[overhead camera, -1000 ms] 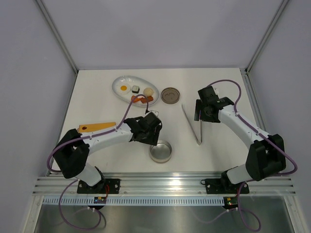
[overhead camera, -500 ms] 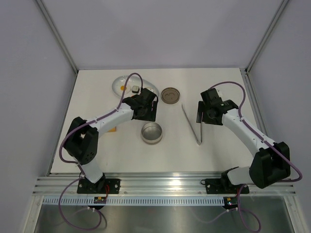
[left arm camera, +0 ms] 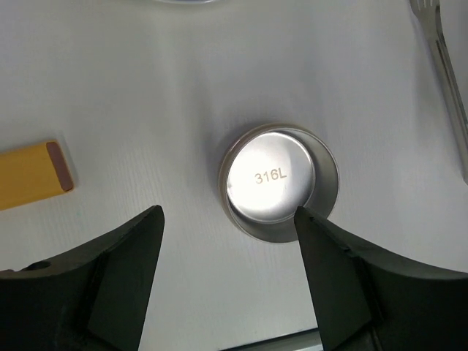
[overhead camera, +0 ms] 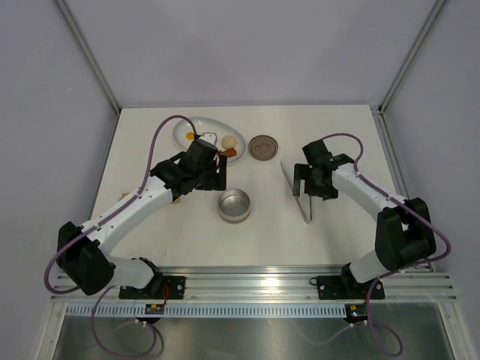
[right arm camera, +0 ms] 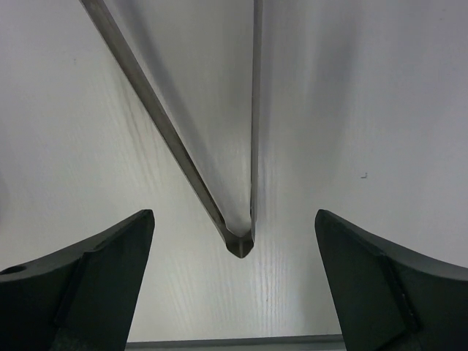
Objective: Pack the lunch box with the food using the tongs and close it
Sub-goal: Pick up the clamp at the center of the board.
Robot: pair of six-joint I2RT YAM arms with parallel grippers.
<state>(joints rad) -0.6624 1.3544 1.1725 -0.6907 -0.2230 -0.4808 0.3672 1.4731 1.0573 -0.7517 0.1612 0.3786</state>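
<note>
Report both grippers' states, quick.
Left gripper: open, empty, aimed at the lunch box.
Right gripper: open, empty, straddling the joined end of the tongs without gripping.

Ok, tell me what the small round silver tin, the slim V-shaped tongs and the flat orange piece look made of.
Small round silver tin: stainless steel, polished; mirror-bright floor stamped 316L.
Slim V-shaped tongs: metal, likely steel; grey sheen, streaky reflections.
Flat orange piece: matte, no glare, reddish-brown end; plastic or painted wood, unclear.
</note>
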